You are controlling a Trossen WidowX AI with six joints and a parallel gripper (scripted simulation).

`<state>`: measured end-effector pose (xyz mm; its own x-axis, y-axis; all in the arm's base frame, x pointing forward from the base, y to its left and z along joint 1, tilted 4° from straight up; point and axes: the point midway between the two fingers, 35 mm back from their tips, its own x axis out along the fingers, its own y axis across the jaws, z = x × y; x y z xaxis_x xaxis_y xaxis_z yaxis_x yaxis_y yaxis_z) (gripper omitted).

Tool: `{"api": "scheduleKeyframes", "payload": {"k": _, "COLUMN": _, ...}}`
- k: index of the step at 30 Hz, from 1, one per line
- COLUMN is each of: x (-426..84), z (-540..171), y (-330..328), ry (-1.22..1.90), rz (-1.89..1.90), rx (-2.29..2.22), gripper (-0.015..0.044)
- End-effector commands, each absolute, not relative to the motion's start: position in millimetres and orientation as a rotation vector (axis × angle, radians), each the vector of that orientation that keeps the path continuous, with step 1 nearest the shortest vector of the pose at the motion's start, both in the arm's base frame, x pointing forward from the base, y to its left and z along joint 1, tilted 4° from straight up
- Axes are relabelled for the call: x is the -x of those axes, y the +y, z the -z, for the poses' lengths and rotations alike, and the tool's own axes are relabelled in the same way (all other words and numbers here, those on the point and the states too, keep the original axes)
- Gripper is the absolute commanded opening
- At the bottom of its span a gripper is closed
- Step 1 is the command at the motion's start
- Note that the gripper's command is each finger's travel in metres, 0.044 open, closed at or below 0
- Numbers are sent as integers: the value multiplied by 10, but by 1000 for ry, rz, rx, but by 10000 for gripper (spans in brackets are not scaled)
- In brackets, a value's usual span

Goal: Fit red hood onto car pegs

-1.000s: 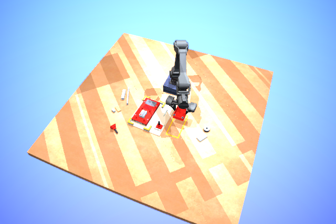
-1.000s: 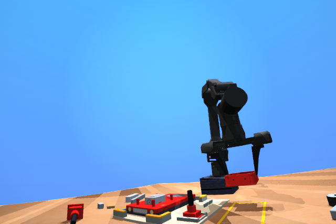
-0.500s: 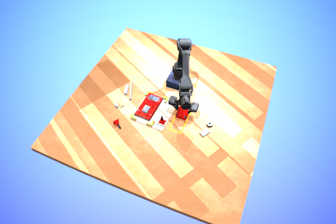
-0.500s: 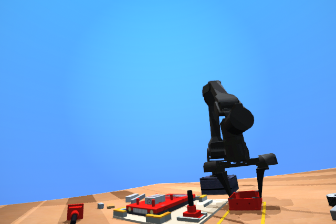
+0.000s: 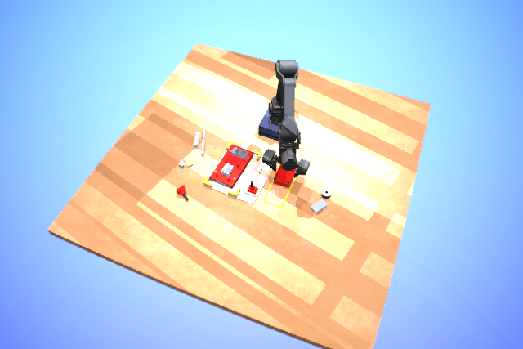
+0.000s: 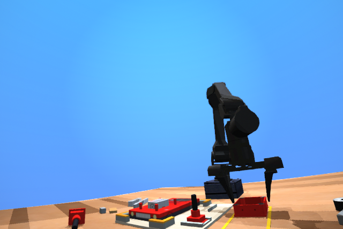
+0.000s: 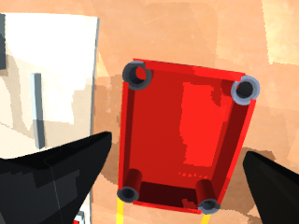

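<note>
Red hood (image 5: 283, 176) (image 6: 250, 207) (image 7: 175, 126), roof down on the table between the released gripper's (image 5: 287, 172) (image 6: 250, 201) (image 7: 179, 147) spread fingers — hazards: regrasped without flipping, its bosses would face up, off the pegs (image 5: 238, 163) (image 6: 156, 207); a skewed descent could clip a wall — or shove it.

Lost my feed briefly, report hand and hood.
Hand open, astride hood. Hood on table, hollow side up, not on chassis. Black-handled red piece stands between hood and chassis.
</note>
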<state>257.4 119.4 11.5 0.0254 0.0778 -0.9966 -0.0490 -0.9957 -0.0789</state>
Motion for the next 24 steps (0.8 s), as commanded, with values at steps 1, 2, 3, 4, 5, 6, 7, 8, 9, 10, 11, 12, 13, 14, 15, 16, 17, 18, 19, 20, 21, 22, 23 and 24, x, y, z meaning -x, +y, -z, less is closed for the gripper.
{"api": "scheduleKeyframes", "payload": {"k": 1, "x": -2575, "z": -142, "y": 1193, "ry": -31, "rz": -2132, "rx": 2182, "gripper": 440}}
{"api": "scheduleKeyframes", "payload": {"k": 2, "x": -2580, "z": -188, "y": 1192, "ry": -31, "rz": -2132, "rx": 2182, "gripper": 440}}
{"api": "scheduleKeyframes", "payload": {"k": 3, "x": -2586, "z": -257, "y": 1190, "ry": -31, "rz": -2130, "rx": 2183, "gripper": 440}}
{"api": "scheduleKeyframes", "payload": {"k": 4, "x": -2590, "z": -337, "y": 1186, "ry": -31, "rz": -2129, "rx": 2184, "gripper": 440}}
{"api": "scheduleKeyframes", "payload": {"k": 5, "x": -2591, "z": -432, "y": 1181, "ry": -31, "rz": -2127, "rx": 2186, "gripper": 440}}
{"api": "scheduleKeyframes", "payload": {"k": 6, "x": -2589, "z": -546, "y": 1172, "ry": -31, "rz": -2126, "rx": 2187, "gripper": 440}}
{"api": "scheduleKeyframes", "payload": {"k": 7, "x": -2579, "z": -684, "y": 1159, "ry": -32, "rz": -2123, "rx": 2189, "gripper": 440}}
{"api": "scheduleKeyframes", "payload": {"k": 8, "x": -2564, "z": -811, "y": 1145, "ry": -32, "rz": -2122, "rx": 2191, "gripper": 440}}
{"api": "scheduleKeyframes", "payload": {"k": 9, "x": -2551, "z": -890, "y": 1135, "ry": -32, "rz": -2120, "rx": 2192, "gripper": 440}}
{"api": "scheduleKeyframes", "payload": {"k": 10, "x": -2547, "z": -916, "y": 1131, "ry": -32, "rz": -2120, "rx": 2192, "gripper": 440}}
{"api": "scheduleKeyframes", "payload": {"k": 11, "x": -2547, "z": -916, "y": 1131, "ry": -32, "rz": -2120, "rx": 2192, "gripper": 440}}
{"api": "scheduleKeyframes", "payload": {"k": 12, "x": -2547, "z": -916, "y": 1131, "ry": -32, "rz": -2120, "rx": 2192, "gripper": 440}}
{"api": "scheduleKeyframes", "payload": {"k": 13, "x": -2579, "z": -827, "y": 1159, "ry": -37, "rz": -2106, "rx": 2197, "gripper": 440}}
{"api": "scheduleKeyframes", "payload": {"k": 14, "x": -2579, "z": -827, "y": 1159, "ry": -37, "rz": -2106, "rx": 2197, "gripper": 440}}
{"api": "scheduleKeyframes", "payload": {"k": 15, "x": -2579, "z": -827, "y": 1159, "ry": -37, "rz": -2106, "rx": 2197, "gripper": 440}}
{"api": "scheduleKeyframes", "payload": {"k": 16, "x": -2579, "z": -827, "y": 1159, "ry": -37, "rz": -2106, "rx": 2197, "gripper": 440}}
{"api": "scheduleKeyframes", "payload": {"k": 17, "x": -2579, "z": -827, "y": 1159, "ry": -37, "rz": -2106, "rx": 2197, "gripper": 440}}
{"api": "scheduleKeyframes", "payload": {"k": 18, "x": -2579, "z": -827, "y": 1159, "ry": -37, "rz": -2106, "rx": 2197, "gripper": 440}}
{"api": "scheduleKeyframes", "payload": {"k": 19, "x": -2579, "z": -827, "y": 1159, "ry": -37, "rz": -2106, "rx": 2197, "gripper": 440}}
{"api": "scheduleKeyframes", "payload": {"k": 20, "x": -2579, "z": -827, "y": 1159, "ry": -37, "rz": -2106, "rx": 2197, "gripper": 440}}
{"api": "scheduleKeyframes", "payload": {"k": 21, "x": -2579, "z": -827, "y": 1159, "ry": -37, "rz": -2106, "rx": 2197, "gripper": 440}}
{"api": "scheduleKeyframes", "payload": {"k": 22, "x": -2579, "z": -827, "y": 1159, "ry": -37, "rz": -2106, "rx": 2197, "gripper": 440}}
{"api": "scheduleKeyframes", "payload": {"k": 23, "x": -2579, "z": -827, "y": 1159, "ry": -37, "rz": -2106, "rx": 2197, "gripper": 440}}
{"api": "scheduleKeyframes", "payload": {"k": 24, "x": -2579, "z": -827, "y": 1159, "ry": -37, "rz": -2106, "rx": 2197, "gripper": 440}}
